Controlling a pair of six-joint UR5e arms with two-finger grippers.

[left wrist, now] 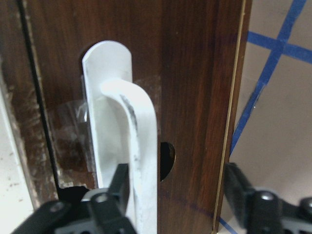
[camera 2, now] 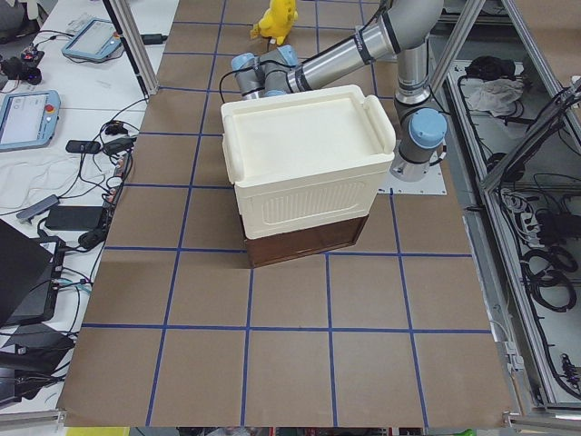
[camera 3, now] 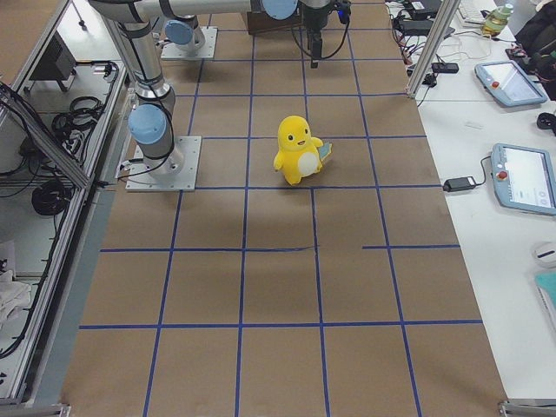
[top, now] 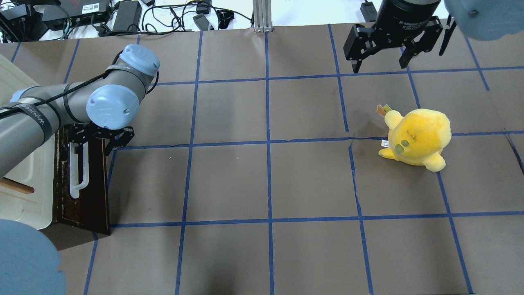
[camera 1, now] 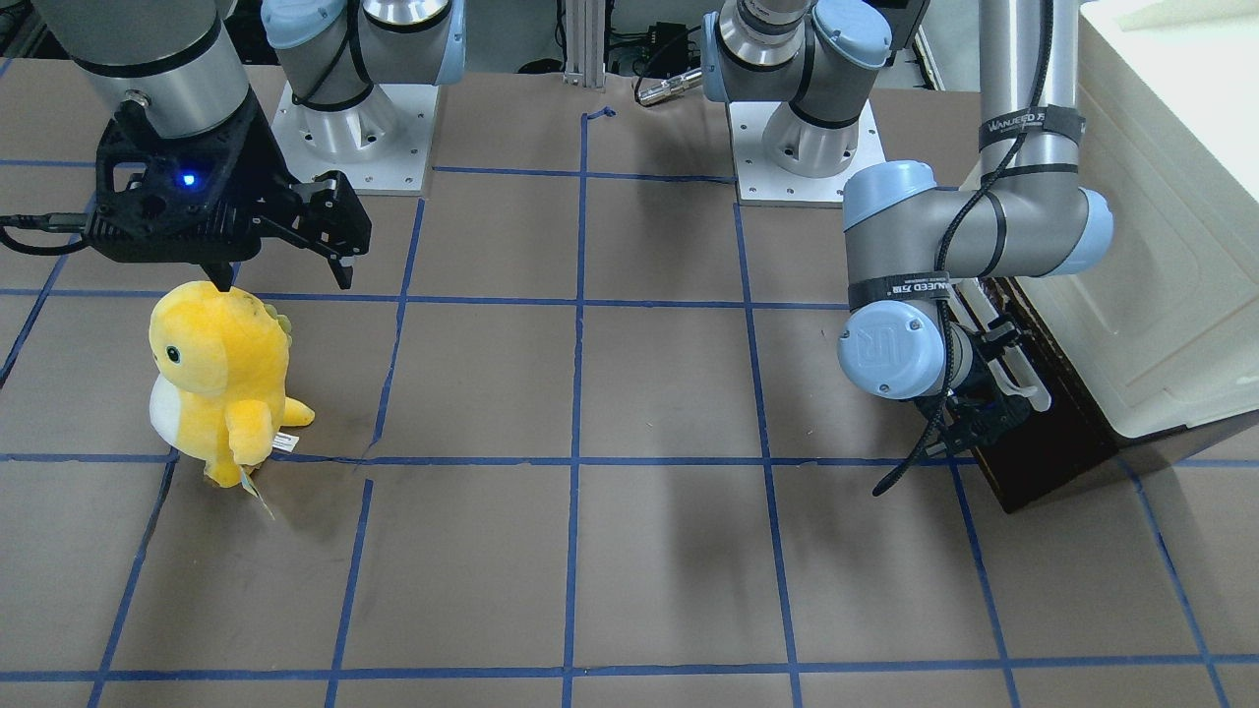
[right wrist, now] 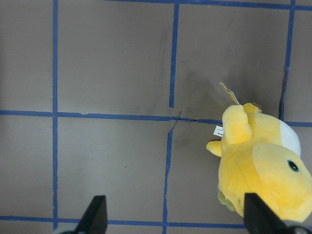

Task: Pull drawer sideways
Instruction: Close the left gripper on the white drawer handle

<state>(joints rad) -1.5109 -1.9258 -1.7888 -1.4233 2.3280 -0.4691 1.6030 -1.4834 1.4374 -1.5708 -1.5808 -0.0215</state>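
A: Where's the drawer (top: 92,192)?
B: At nine o'clock, under the white plastic bin. Rigid wood, probably light. Take the handle (left wrist: 139,146), which the left gripper (left wrist: 176,195) straddles, spread.
A: And the right gripper (top: 379,66)?
B: Spread, empty, at one o'clock.

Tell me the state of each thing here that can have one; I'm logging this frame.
Drawer: looks shut, not yet pulled.
Left gripper: open, its fingers either side of the handle, not clamped.
Right gripper: open, empty, in the air.
Plush: standing upright.
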